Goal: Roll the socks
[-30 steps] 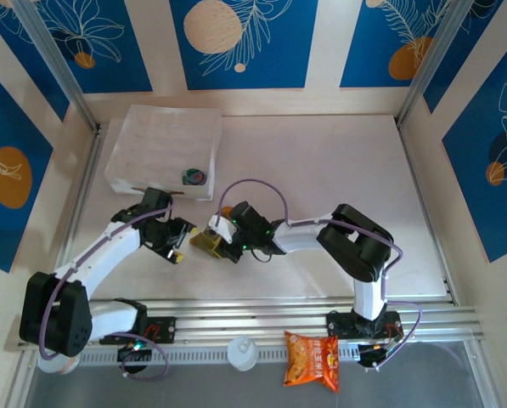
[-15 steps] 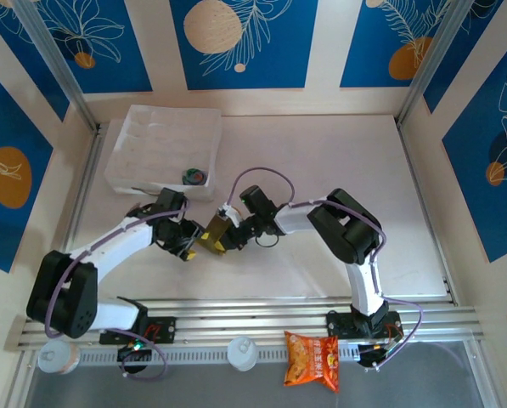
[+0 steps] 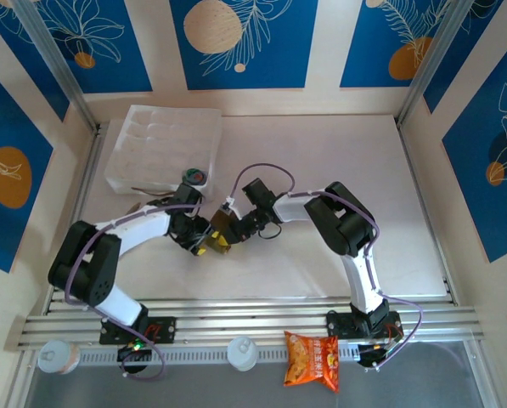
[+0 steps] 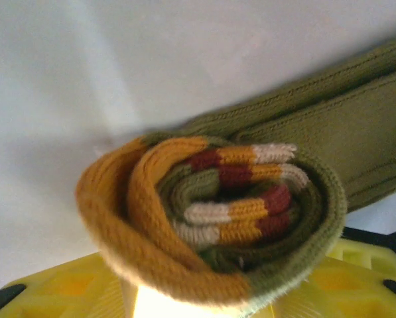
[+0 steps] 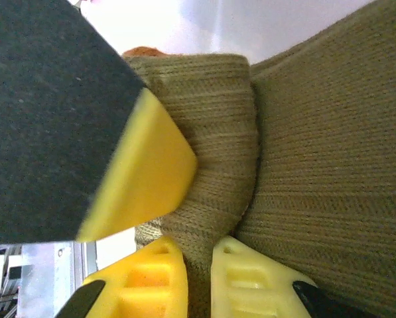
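On the table (image 3: 321, 170), sock roll (image 3: 219, 228); tray (image 3: 143, 144) behind-left of it, snack packet (image 3: 312, 359) well before it.

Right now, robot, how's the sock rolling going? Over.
Right hand shut on olive sock. Left hand at its rolled end, grip unclear. Sock partly rolled, rest flat. Nothing blocking.

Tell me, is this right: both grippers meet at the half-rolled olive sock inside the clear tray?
Wrong place. In the top external view the left gripper and right gripper meet at the half-rolled olive sock over the table, outside the clear tray.
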